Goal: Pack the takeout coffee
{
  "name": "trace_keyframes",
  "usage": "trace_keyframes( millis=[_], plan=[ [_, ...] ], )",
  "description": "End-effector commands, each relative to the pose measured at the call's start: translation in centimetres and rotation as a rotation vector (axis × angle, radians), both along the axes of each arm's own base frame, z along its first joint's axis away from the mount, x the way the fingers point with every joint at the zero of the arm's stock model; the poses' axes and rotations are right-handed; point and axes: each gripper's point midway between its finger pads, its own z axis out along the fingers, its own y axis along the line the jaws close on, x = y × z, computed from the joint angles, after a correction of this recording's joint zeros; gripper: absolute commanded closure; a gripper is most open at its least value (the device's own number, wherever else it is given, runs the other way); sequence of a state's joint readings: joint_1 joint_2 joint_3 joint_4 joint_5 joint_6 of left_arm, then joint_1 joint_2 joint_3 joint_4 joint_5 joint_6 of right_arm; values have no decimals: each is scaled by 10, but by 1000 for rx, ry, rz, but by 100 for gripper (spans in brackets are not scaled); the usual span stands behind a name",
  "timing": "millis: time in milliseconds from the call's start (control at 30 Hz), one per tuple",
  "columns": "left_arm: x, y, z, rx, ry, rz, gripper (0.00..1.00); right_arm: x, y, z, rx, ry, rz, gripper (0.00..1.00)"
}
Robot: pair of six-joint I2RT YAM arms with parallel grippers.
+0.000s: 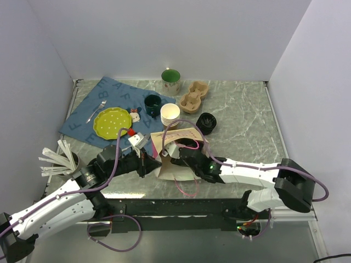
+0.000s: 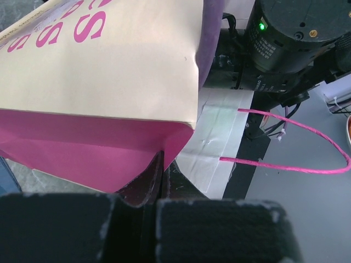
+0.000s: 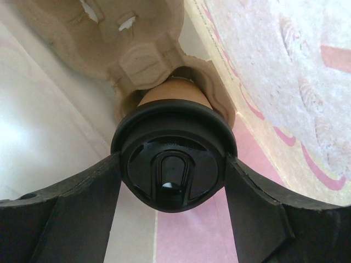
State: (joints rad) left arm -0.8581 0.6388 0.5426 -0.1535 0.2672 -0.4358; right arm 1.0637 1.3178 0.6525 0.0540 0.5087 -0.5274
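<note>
Marble surface [image 1: 241, 115] bearing a paper bag [image 2: 109, 71] laid on its side, mouth toward the arms. Left end effector [image 2: 156, 189] — closed tight on a fold of the bag's pink lining — pins the bag so that the mouth stands open for the other arm. Inside, a pulp cup carrier [image 3: 137, 44] fills the far end. The takeout coffee [image 3: 173, 104] sits base-first in one well, its black lid clasped between the wide-set fingers of the right end effector [image 3: 173, 175] — apparently to seat it firmly.
</note>
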Motion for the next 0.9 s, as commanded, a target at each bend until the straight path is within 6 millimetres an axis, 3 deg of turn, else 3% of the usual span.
trace_keyframes(
  millis=[0,367,700,867],
  plan=[
    [-20,-11,14,-68,13,-112,99,3,-18,-24,-33,74,-93,49],
    [-12,-12,23,-72,5,-77,99,4,-13,5,15,49,-69,17],
    [-5,-16,33,-70,18,-55,99,-9,-20,26,38,70,-36,0],
    [-2,-19,39,-55,38,-51,99,-19,-30,38,46,92,-32,0]
  ],
)
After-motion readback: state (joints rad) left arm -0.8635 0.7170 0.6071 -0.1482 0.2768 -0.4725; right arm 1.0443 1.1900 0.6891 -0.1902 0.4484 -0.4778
